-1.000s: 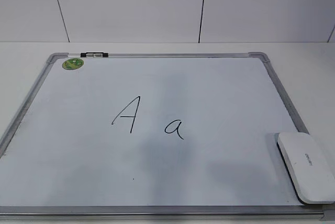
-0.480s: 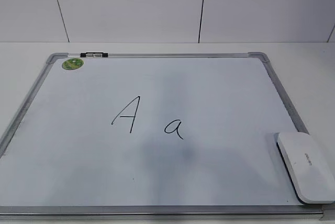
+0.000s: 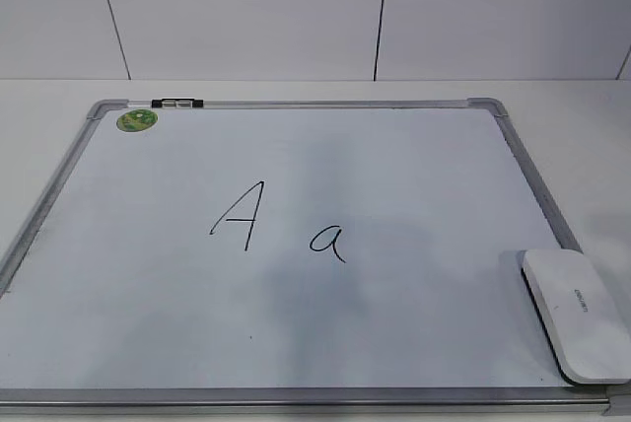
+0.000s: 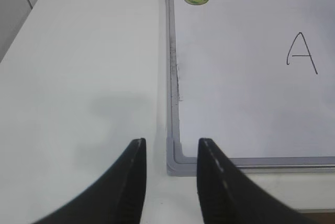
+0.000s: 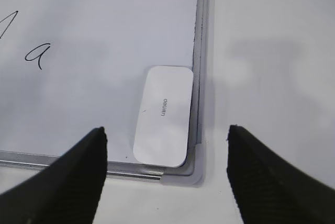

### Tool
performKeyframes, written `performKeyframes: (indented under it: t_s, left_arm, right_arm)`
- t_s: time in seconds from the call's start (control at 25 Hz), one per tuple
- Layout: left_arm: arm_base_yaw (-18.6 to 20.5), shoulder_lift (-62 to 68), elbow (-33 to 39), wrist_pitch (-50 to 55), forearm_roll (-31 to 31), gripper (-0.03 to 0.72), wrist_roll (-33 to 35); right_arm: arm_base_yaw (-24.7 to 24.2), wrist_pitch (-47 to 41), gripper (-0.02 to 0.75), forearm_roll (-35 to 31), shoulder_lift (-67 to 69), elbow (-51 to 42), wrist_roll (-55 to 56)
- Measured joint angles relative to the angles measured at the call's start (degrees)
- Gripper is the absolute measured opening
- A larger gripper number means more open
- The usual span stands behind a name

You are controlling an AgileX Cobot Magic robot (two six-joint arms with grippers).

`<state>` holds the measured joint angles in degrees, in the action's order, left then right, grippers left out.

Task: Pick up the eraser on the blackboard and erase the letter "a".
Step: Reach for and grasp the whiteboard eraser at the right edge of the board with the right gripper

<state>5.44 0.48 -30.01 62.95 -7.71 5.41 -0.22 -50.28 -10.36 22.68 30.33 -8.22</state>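
Eraser (image 3: 579, 315) is lying flat on the board (image 3: 394, 175) at its near right corner, long side running along the right frame rail, lettering face up. Right claw (image 5: 166, 169) is hovering above it with jaws spread wide; in the right wrist view the eraser (image 5: 163, 115) is sitting between the two fingers (image 5: 78, 182), just ahead of their tips and not touching either. Letter "a" (image 3: 329, 242) is sitting near mid-board, well apart from the eraser to its left, with capital "A" (image 3: 240, 215) just beside it on the far side. Sticker (image 3: 137, 120) and clip (image 3: 178, 103) are sitting at the far left corner of the frame.

Left claw (image 4: 170, 158) is hanging over the table (image 4: 89, 67) at the board's near left corner, jaws slightly apart, holding nothing. Neither claw is showing in the exterior view.
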Motion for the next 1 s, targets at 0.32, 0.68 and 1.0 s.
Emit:
performKeyframes:
  t_s: [0.32,0.68,1.0]
  left_arm:
    - [0.00,0.00,0.00,0.00,0.00,0.235,0.00]
    - [0.00,0.00,0.00,0.00,0.00,0.235,0.00]
    - [0.00,0.00,0.00,0.00,0.00,0.235,0.00]
  right_arm:
    - [0.10,-0.65,0.560,-5.37,10.99,4.30,-1.89]
    - [0.10,-6.12,0.560,-9.07,25.67,10.61,-2.23]
    - [0.10,-6.73,0.561,-11.00,34.41,12.07,0.77]
